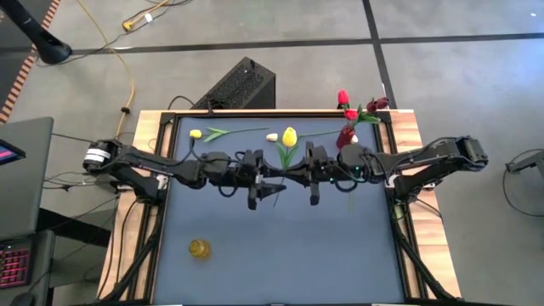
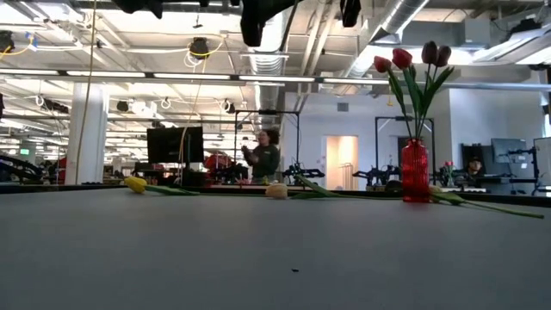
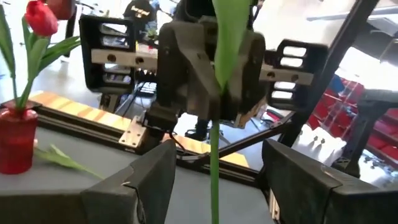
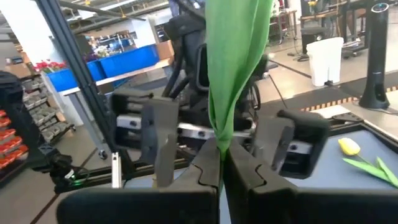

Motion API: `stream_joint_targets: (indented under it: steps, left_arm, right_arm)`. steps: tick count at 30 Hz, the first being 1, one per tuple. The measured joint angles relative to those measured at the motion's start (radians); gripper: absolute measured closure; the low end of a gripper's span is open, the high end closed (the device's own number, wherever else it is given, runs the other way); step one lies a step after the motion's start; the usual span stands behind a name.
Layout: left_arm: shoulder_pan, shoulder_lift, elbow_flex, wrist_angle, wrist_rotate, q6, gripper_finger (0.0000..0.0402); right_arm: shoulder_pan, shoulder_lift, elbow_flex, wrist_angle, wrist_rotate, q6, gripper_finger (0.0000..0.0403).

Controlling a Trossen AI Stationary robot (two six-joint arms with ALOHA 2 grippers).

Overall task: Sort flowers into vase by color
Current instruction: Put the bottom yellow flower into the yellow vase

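A yellow tulip point(image 1: 289, 136) is held in the air over the middle of the table, between my two grippers, which face each other. My right gripper point(image 4: 221, 163) is shut on its green leaf. My left gripper point(image 3: 214, 171) is open; the tulip's bare stem point(image 3: 214, 162) hangs between its fingers without touching them. The red vase point(image 1: 344, 136) stands at the table's far right edge with red and dark red tulips in it. Another yellow tulip point(image 1: 195, 134) and a white tulip point(image 1: 272, 136) lie flat near the far edge. My right gripper pinches the yellow tulip by the lower part of its green leaf point(image 4: 219, 134), where the leaf wraps the stem. The fingers come in level from the table's right, across the stem. The tulip is lifted clear and roughly upright: the leaf rises above the fingers and the stem hangs below.
A small yellow glass vase point(image 1: 199, 248) stands near the table's near left corner. A loose green stem and leaf point(image 2: 482, 202) lie beside the red vase point(image 2: 414, 172). Black metal rails frame the table. A person stands far off in the room behind.
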Motion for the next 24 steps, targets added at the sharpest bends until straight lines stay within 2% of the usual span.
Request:
stream_joint_targets:
  steps: [5, 9, 14, 21, 24]
  left_arm:
    - [0.014, 0.003, 0.010, -0.024, 0.044, -0.029, 0.0176]
    - [0.016, 0.005, 0.010, -0.030, 0.071, -0.043, 0.0197]
    - [0.016, 0.005, 0.010, -0.047, 0.071, -0.043, 0.0259]
    - [0.015, 0.005, 0.009, -0.075, 0.072, -0.034, 0.0382]
    - [0.015, 0.005, 0.009, -0.076, 0.073, -0.034, 0.0394]
  right_arm:
    - [0.003, 0.000, 0.000, 0.000, 0.000, 0.001, 0.0372]
    - [0.002, 0.000, 0.000, -0.001, 0.000, 0.001, 0.0372]
    - [0.002, 0.000, 0.000, -0.004, 0.000, 0.001, 0.0371]
    - [0.006, 0.000, 0.000, -0.007, -0.019, 0.004, 0.0354]
    - [0.009, 0.000, 0.000, -0.010, -0.022, 0.018, 0.0348]
